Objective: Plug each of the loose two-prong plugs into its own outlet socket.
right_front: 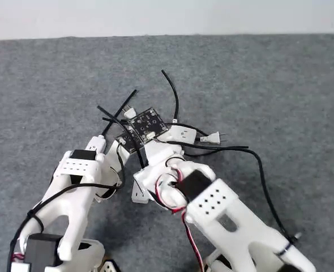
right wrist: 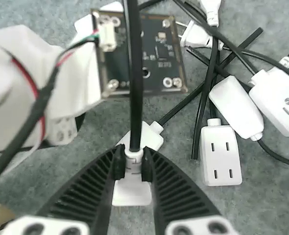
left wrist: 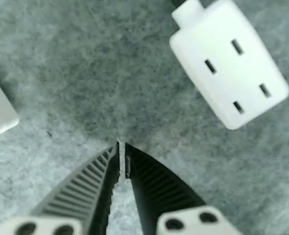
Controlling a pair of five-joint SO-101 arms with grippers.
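right wrist view has the right tool (right wrist: 132, 152) pinching a white plug (right wrist: 132, 169) by its body, its black cord (right wrist: 133, 88) running straight across the board (right wrist: 156, 49) on the other arm. the plug sits just short of the board, well above the grey worktop (right wrist: 262, 205). a white block (right wrist: 131, 193) lies under it, and i cannot tell whether that is a socket or part of the plug. its prongs are hidden. a socket (right wrist: 222, 154) lies near the board with its slots facing up, apart from the held plug and among tangled cords. a third socket (right wrist: 276, 100) lies beyond it. a loose plug (right wrist: 196, 34) lies just beside a corner of the board, prongs bare.

left wrist view shows the left tool (left wrist: 121, 147) pressed together with nothing in it, close over the worktop. the other socket (left wrist: 230, 61) is near its tips, slots up.

the step in hand looks like bringing a gripped plug to a socket (nothing looks mated from here). as i judge it, the next move calls for turning the prongs to match one slot pair, then pushing straight in. the sockets lie free, so one may slide unless the idle left tool braces it.
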